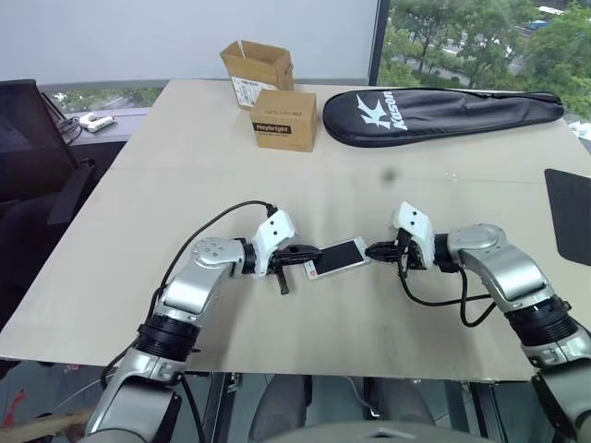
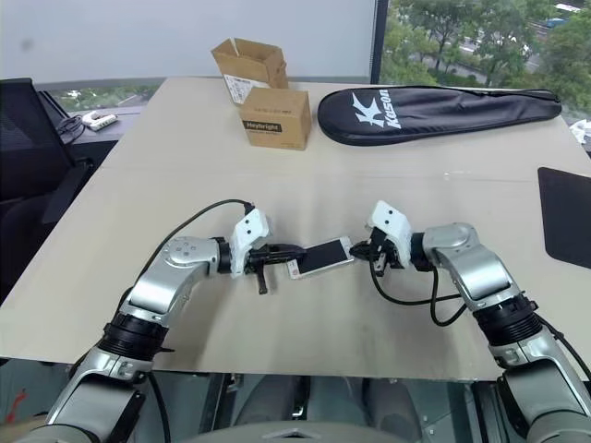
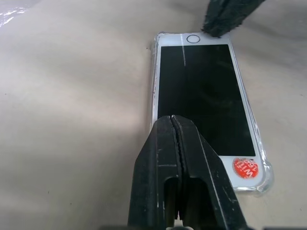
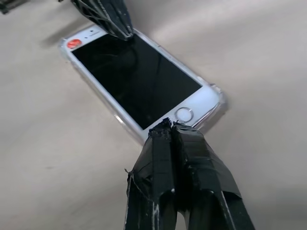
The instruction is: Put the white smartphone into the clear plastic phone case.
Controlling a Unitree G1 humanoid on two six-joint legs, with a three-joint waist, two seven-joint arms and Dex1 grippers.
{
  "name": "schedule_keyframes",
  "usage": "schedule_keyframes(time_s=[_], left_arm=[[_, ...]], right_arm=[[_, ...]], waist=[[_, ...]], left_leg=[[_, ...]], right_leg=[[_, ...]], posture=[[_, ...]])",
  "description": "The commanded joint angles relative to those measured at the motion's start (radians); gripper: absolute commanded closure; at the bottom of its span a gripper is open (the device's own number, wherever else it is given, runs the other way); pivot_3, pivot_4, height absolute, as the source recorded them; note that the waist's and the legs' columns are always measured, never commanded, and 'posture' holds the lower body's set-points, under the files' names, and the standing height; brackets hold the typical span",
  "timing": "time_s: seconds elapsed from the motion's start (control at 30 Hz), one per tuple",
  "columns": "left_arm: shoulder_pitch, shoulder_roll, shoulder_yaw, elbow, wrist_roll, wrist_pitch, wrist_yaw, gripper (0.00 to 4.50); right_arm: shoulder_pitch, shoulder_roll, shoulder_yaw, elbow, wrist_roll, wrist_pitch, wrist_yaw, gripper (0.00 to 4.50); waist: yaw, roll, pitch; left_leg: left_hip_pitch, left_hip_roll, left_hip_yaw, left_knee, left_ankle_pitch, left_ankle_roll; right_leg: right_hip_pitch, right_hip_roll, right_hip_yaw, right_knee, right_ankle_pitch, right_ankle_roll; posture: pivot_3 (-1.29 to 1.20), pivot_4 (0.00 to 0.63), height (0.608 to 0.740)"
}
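Note:
The white smartphone (image 1: 337, 257) lies flat and screen-up on the table's near middle. It sits inside the clear plastic phone case (image 3: 264, 176), whose glossy rim shows all around it; a red sticker marks one end. My left gripper (image 1: 312, 252) is shut, its tips (image 3: 173, 120) resting over the sticker end of the screen, holding nothing. My right gripper (image 1: 371, 249) is also shut, its tips (image 4: 169, 125) at the home-button end, against the case rim (image 4: 218, 103). The two grippers point at each other from the phone's two ends.
Two cardboard boxes (image 1: 284, 120) stand at the back centre, with a black racket bag (image 1: 441, 113) to their right. A black mat (image 1: 571, 214) lies at the right edge. A dark chair (image 1: 28, 157) stands off the table's left side.

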Motion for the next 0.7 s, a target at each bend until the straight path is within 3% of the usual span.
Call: schedule_keyframes(time_s=[0.03, 0.53, 0.7], left_arm=[[-0.007, -0.002, -0.012, 0.017, 0.014, 0.004, 0.003, 4.5], [-0.001, 0.0, -0.006, 0.014, 0.017, 0.005, 0.007, 4.5], [0.002, -0.006, 0.014, 0.008, 0.0, -0.002, 0.01, 4.5]], right_arm=[[0.049, -0.023, 0.077, 0.028, -0.019, 0.043, 0.037, 4.48], [0.001, -0.022, 0.166, 0.088, -0.151, 0.084, -0.048, 4.48], [0.0, -0.022, 0.112, 0.061, -0.103, 0.071, -0.029, 4.48]], waist=[[-0.001, 0.0, 0.0], [-0.008, -0.003, -0.004], [-0.008, -0.004, -0.006]], left_leg=[[0.0, 0.0, 0.0, 0.0, 0.0, 0.0], [0.001, 0.001, 0.0, 0.0, 0.0, 0.0], [0.002, 0.003, 0.0, 0.0, 0.0, 0.0]], right_leg=[[0.0, 0.0, 0.0, 0.0, 0.0, 0.0], [0.0, 0.0, 0.0, 0.0, 0.0, 0.0], [0.0, 0.0, 0.0, 0.0, 0.0, 0.0]], posture=[[0.0, 0.15, 0.74], [0.0, 0.15, 0.74], [0.0, 0.15, 0.74]])
